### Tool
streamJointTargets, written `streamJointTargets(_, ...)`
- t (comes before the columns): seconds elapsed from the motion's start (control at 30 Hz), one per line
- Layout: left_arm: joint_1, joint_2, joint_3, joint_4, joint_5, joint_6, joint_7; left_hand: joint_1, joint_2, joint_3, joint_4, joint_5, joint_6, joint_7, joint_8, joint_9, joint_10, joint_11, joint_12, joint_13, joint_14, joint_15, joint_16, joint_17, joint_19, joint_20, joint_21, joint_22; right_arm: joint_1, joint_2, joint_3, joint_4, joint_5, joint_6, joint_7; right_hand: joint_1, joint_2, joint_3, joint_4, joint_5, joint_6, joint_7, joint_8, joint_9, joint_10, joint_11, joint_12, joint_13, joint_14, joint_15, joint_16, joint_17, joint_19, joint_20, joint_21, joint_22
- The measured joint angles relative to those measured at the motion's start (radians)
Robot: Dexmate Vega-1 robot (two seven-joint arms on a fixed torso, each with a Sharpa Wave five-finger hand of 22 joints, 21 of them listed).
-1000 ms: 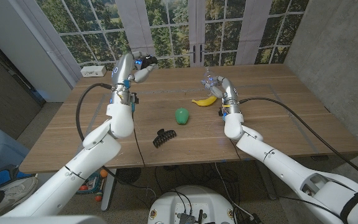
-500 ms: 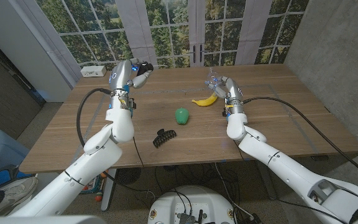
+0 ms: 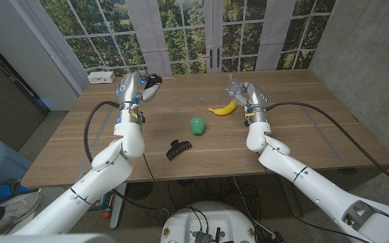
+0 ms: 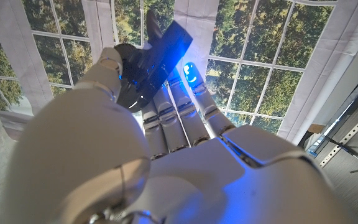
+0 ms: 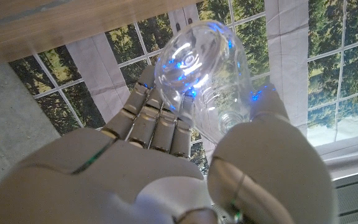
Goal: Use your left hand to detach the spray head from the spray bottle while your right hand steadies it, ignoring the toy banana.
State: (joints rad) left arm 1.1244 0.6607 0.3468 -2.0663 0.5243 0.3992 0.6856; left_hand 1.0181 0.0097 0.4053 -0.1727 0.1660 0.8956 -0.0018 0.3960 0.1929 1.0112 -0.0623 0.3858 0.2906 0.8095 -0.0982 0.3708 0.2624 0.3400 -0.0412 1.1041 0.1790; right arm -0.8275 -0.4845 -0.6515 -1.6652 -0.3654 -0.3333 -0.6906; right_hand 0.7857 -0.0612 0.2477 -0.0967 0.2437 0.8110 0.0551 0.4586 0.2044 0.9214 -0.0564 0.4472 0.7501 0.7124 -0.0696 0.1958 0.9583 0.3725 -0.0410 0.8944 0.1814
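Progress: the main step is looking done; the spray head (image 4: 154, 59) and the spray bottle (image 5: 204, 81) are sitting in separate hands, well apart across the tabletop.
Left hand: the left hand (image 3: 142, 86) is gripping the dark spray head, fingers closed around it, raised over the far left part of the tabletop (image 3: 302, 128).
Right hand: the right hand (image 3: 243, 93) is clasping the clear bottle, fingers wrapped around its body; in the right wrist view the bare neck is showing with no head on it.
Bottle position: it is being held above the far right part of the tabletop, just beside the toy banana (image 3: 222, 109).
Left to do: judging by the task, little is remaining beyond setting the two parts down, if that is wanted at all.
Banana: it is lying untouched on the wood, near the far edge, right of centre.
Other things: a green round object (image 3: 197, 125) is sitting near the middle; a black hair clip (image 3: 176, 149) is lying closer to the near edge; a white box (image 3: 100, 77) is resting at the far left corner.
Surface: a wooden tabletop made of planks with visible seams.
Room: tall paned windows (image 3: 201, 34) with trees behind them are running along the far side; a grey wall (image 3: 363, 54) is standing on the right.
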Motion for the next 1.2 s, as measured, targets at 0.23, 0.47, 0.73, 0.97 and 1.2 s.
streamJointTargets(0.23, -0.011, 0.01, 0.019, 0.028, 0.013, 0.022, 0.011, 0.0, 0.0, -0.001, 0.001, 0.0, 0.0, 0.0, 0.0, 0.0, 0.0, 0.0, -0.003, 0.006, 0.0, 0.0, 0.0, -0.001, 0.0, 0.0, 0.0, 0.0, -0.005, -0.022, -0.021, -0.088, -0.036, -0.166, 0.065, 0.0, 0.0, 0.0, 0.0, 0.0, 0.0, 0.0, 0.0, 0.0, 0.0, 0.0, -0.014, -0.009, -0.02, 0.001, 0.0, -0.011, -0.005, -0.005, -0.008, -0.004)
streamJointTargets(0.47, -0.017, 0.02, 0.038, 0.056, 0.018, 0.029, 0.017, 0.006, -0.006, -0.005, -0.003, -0.001, 0.002, 0.002, 0.0, 0.0, 0.0, 0.0, -0.004, 0.0, 0.002, 0.002, 0.0, -0.002, 0.002, -0.002, 0.0, 0.0, -0.005, -0.033, -0.033, -0.125, -0.057, -0.315, 0.139, 0.0, 0.0, 0.004, -0.004, -0.008, 0.0, 0.0, -0.004, 0.0, 0.0, 0.0, -0.022, -0.018, -0.029, 0.004, 0.0, -0.023, -0.012, 0.001, -0.008, -0.005)
streamJointTargets(0.73, -0.022, 0.029, 0.059, 0.084, 0.032, 0.048, 0.037, 0.017, -0.01, -0.005, -0.003, -0.001, 0.004, 0.004, 0.0, 0.0, 0.0, 0.0, -0.01, -0.008, 0.007, 0.0, 0.0, -0.002, 0.009, 0.002, 0.005, 0.0, 0.022, -0.063, -0.078, -0.217, -0.069, -0.46, 0.217, 0.0, 0.0, 0.01, -0.01, -0.008, 0.0, 0.0, -0.004, -0.005, 0.0, 0.0, -0.041, -0.028, -0.048, 0.006, 0.0, -0.037, -0.021, 0.0, -0.016, -0.005)
streamJointTargets(0.97, -0.025, 0.034, 0.077, 0.104, 0.036, 0.055, 0.04, 0.017, -0.01, -0.005, -0.003, 0.004, 0.007, 0.007, -0.001, 0.0, 0.0, 0.0, -0.01, -0.013, 0.011, 0.0, 0.0, -0.002, 0.009, 0.002, 0.005, 0.0, 0.037, -0.069, -0.094, -0.232, -0.071, -0.574, 0.276, 0.0, 0.0, 0.014, -0.014, -0.008, 0.0, 0.0, -0.007, -0.005, 0.0, 0.0, -0.053, -0.032, -0.061, 0.011, 0.0, -0.051, -0.03, 0.002, -0.023, -0.005)
streamJointTargets(1.2, -0.027, 0.035, 0.096, 0.131, 0.037, 0.062, 0.05, 0.019, -0.011, -0.006, -0.003, 0.004, 0.007, 0.007, -0.002, 0.0, 0.0, 0.0, -0.012, -0.017, 0.011, 0.0, 0.0, -0.002, 0.013, -0.002, 0.005, 0.0, 0.078, -0.081, -0.142, -0.256, -0.069, -0.686, 0.327, 0.0, 0.0, 0.018, -0.018, -0.008, 0.0, 0.0, -0.008, -0.004, 0.0, 0.0, -0.064, -0.037, -0.07, 0.009, 0.0, -0.056, -0.034, -0.002, -0.031, -0.005)
